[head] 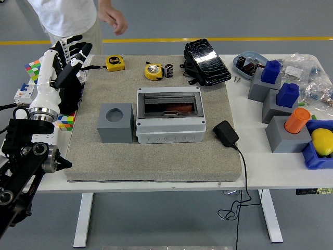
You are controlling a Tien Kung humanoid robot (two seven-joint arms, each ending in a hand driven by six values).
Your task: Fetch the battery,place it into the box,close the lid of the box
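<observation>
While your left hand (70, 54) hangs over the table's left side with its fingers loosely spread and nothing in them, the grey junction box (170, 115) sits mid-mat with its smoky clear lid (170, 106) lying flat and closed. You can make out a reddish shape through that lid; whether it is the battery cannot be told. Touching the box's left side is a grey block (116, 123) with a round hole. At the far left edge a person's hand (115, 19) hangs clear of the table.
</observation>
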